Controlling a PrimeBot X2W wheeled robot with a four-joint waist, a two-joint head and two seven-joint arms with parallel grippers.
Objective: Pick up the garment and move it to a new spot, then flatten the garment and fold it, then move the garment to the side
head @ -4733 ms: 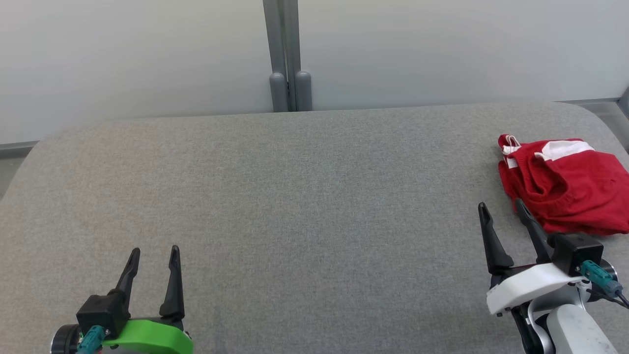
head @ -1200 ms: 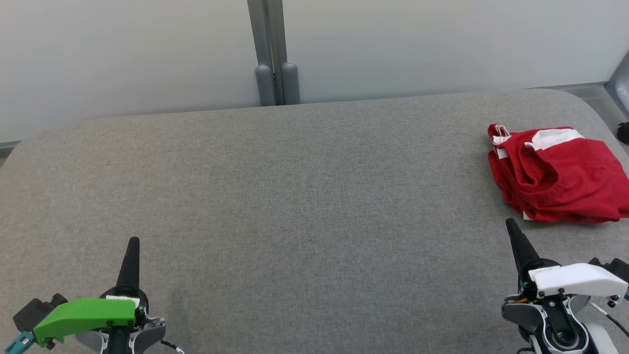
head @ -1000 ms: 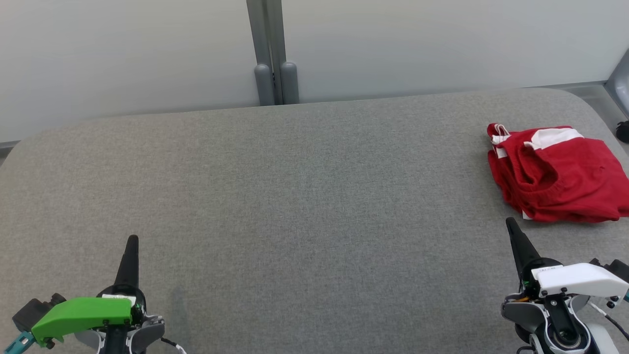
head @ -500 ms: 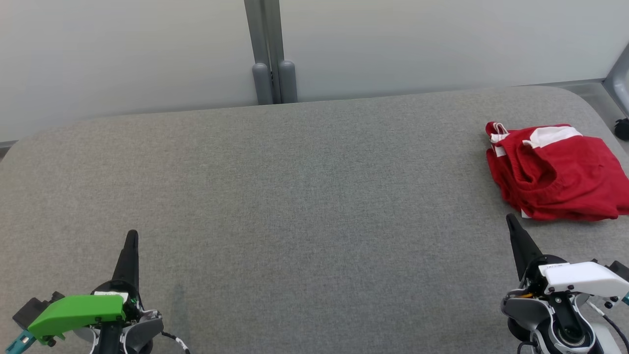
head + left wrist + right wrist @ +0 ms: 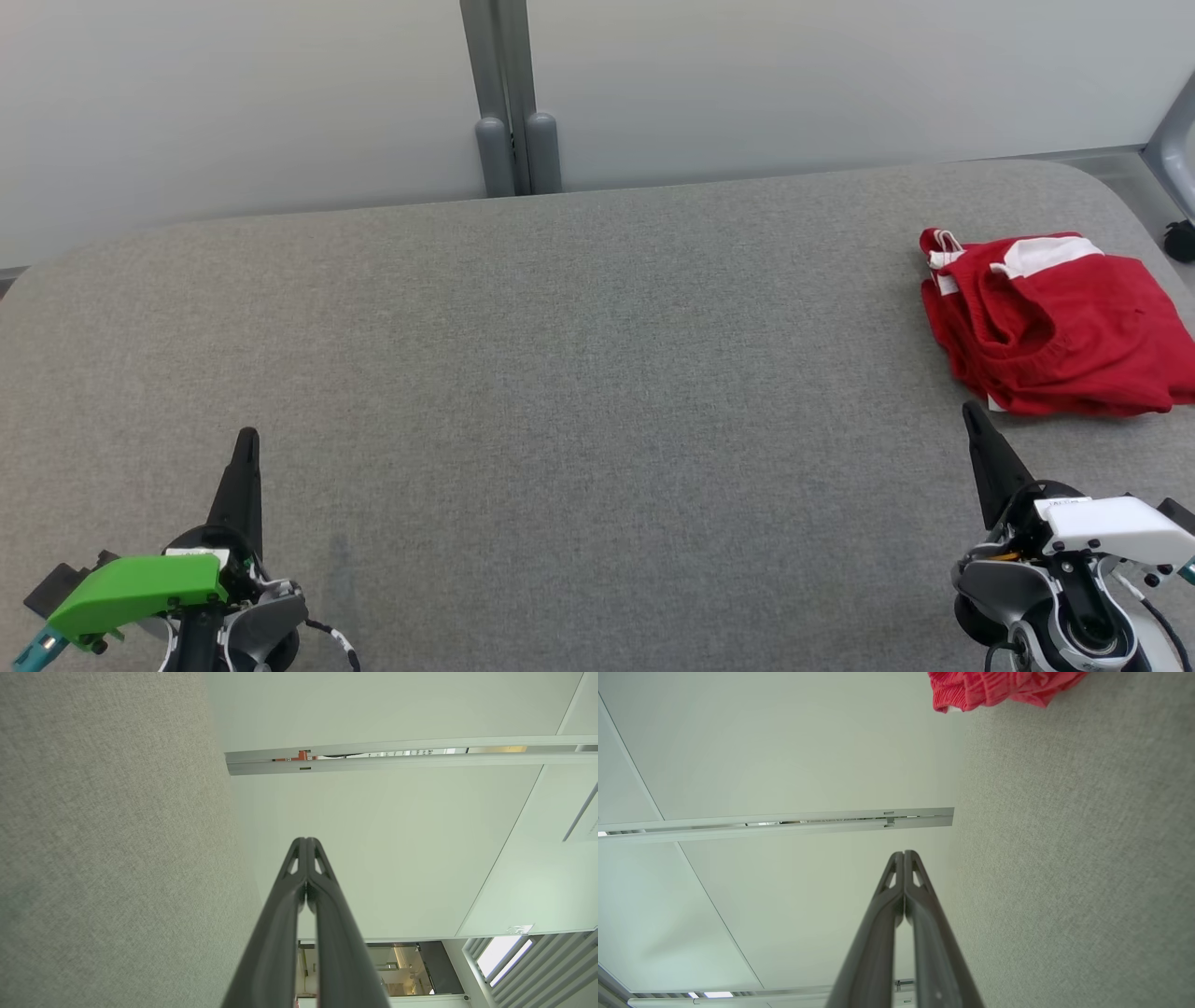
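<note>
Head view, seen from my seat far away: nearest to me, at the bottom left, my left gripper [image 5: 246, 453] sits low over the grey padded table [image 5: 597, 392]. Its two dark fingers are pressed together into one thin spike, with nothing between them. At the bottom right, my right gripper [image 5: 977, 429] looks the same, fingers squeezed together and holding nothing. My left wrist view shows that pair of fingers touching at the tips, with the grey table top on one side and a pale wall [image 5: 373, 868] behind. My right wrist view shows its own fingers closed too, with a bit of the red garment [image 5: 994, 688] at the top edge. In the head view the garment lies a little past the right gripper's tip, close but not touching. It is a lumpy folded pile with white bits on it, near the table's far right corner. Farthest away stands the pale wall with a grey post [image 5: 509, 84] running up it.
</note>
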